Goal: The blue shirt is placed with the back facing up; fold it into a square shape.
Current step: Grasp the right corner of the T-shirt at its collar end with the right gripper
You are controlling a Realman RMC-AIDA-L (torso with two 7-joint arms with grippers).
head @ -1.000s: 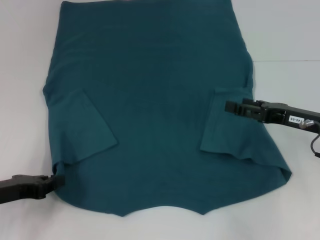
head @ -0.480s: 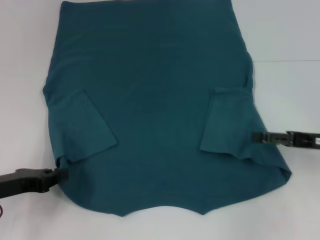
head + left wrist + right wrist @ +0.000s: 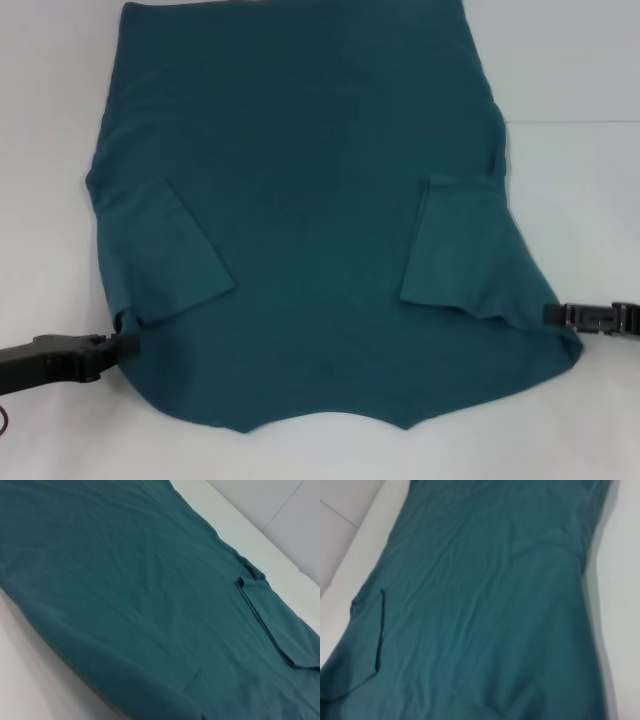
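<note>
One blue shirt (image 3: 310, 210) lies flat, both sleeves folded in; left gripper (image 3: 118, 346) and right gripper (image 3: 552, 313) meet its near shoulders, fingers' spread unclear

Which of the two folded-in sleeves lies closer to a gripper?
Neither clearly: the left sleeve's near corner almost meets the left gripper. The right sleeve lies right at the right gripper.

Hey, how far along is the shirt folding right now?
Early. Done: both sleeves of the blue shirt lie folded inward on its back. In hand: the left gripper sits at the shirt's near left edge and the right gripper at its near right edge. Left: folding the body, which lies spread full length, into a square.
</note>
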